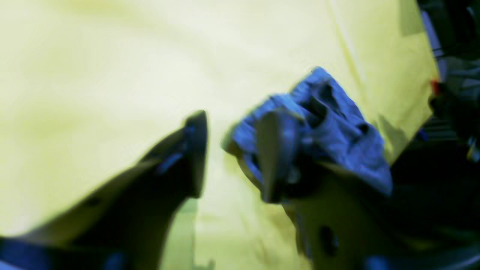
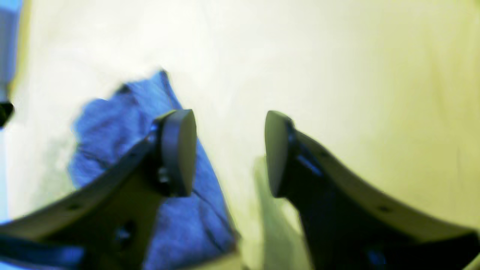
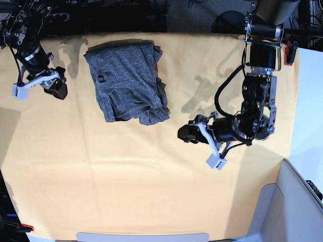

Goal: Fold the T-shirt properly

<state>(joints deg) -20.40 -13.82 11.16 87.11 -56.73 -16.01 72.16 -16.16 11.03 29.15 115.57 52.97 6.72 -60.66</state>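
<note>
Here's the T-shirt [image 3: 126, 80], folded into a compact grey bundle on the yellow-orange table cloth [image 3: 101, 176], sitting toward the far side of the table and left of centre in the base view. Its top edge looks fairly straight; the near edge is rumpled, with loose folds bunching at the near right corner.

Over to the left gripper [image 3: 189, 132], on the right of the base view: it hangs well above the cloth, right of the shirt and a little nearer than it, pointing toward the garment but clear of it. From its wrist camera the 2 fingers stand apart [image 1: 230, 153] with yellow cloth and an edge of the shirt between them, and the shirt [image 1: 337, 127] shows blue-tinted behind the right-hand finger. Nothing is gripped there; the jaws are parted.

Now the right gripper [image 3: 56, 86], far left in the base view, near the table's back corner, left of the shirt with a strip of cloth between them. Its wrist camera gives a blurred look: 2 rounded pads spread [image 2: 228, 152], empty cloth in the gap, the shirt [image 2: 112, 123] lying behind and below the left-hand finger. Parted as well, holding nothing.

Both arms flank the bundle, neither touching it.
</note>
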